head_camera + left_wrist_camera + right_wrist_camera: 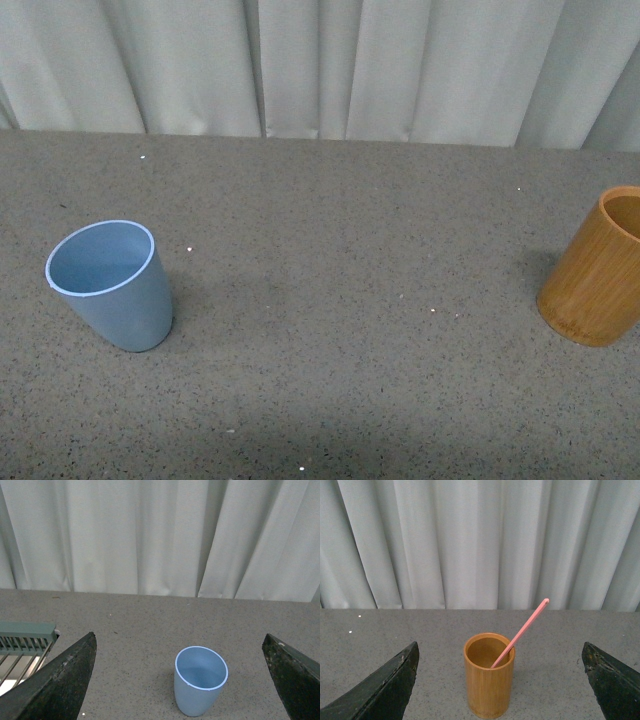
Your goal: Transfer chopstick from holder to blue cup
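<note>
The light-blue cup (pixel 112 285) stands upright at the table's left with nothing inside it; the left wrist view shows the cup (pixel 200 680) ahead of my left gripper (pixel 185 680), whose jaws stand wide open on either side of it, apart from it. The orange-brown holder (pixel 598 268) stands at the right edge of the front view, partly cut off. In the right wrist view the holder (pixel 489 676) holds one pink chopstick (pixel 521 632) leaning against its rim. My right gripper (pixel 502 680) is open, set back from the holder. Neither arm shows in the front view.
A grey speckled table (pixel 340 300) runs back to a pale pleated curtain (pixel 320 60). A grey-green slatted rack (pixel 25 639) stands on the table at the left edge of the left wrist view.
</note>
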Available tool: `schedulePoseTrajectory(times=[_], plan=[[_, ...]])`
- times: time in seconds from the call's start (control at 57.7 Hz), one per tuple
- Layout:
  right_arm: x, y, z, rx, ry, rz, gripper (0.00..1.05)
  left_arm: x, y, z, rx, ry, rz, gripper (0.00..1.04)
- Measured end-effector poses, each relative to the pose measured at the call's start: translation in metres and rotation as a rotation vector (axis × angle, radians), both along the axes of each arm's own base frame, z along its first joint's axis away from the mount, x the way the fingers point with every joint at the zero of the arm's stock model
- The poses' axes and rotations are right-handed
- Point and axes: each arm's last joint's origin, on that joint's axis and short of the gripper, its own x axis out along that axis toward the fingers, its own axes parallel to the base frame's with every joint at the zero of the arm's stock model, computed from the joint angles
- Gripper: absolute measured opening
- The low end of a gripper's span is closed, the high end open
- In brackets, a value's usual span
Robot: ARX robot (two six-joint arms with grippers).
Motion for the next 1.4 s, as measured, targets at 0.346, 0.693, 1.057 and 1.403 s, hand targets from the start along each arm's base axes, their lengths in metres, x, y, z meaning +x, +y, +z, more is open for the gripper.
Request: schedulePoseTrajectory(times=[0.346, 0.693, 1.057, 1.403], plan=[[0.000, 0.000, 0.000, 0.000, 0.000, 0.000, 0.95, 0.000, 0.000, 0.000, 0.000, 0.000, 0.000, 0.98], [0.000, 0.000, 0.000, 0.000, 0.000, 0.000, 0.95, 0.000, 0.000, 0.000, 0.000, 0.000, 0.000, 0.98], [0.000, 0.000, 0.000, 0.000, 0.000, 0.000, 0.95, 0.000, 0.000, 0.000, 0.000, 0.000, 0.000, 0.98], [0.000, 0.000, 0.000, 0.000, 0.000, 0.000, 0.95, 0.004, 0.003, -0.013, -0.460, 0.220, 0.147, 0.98]])
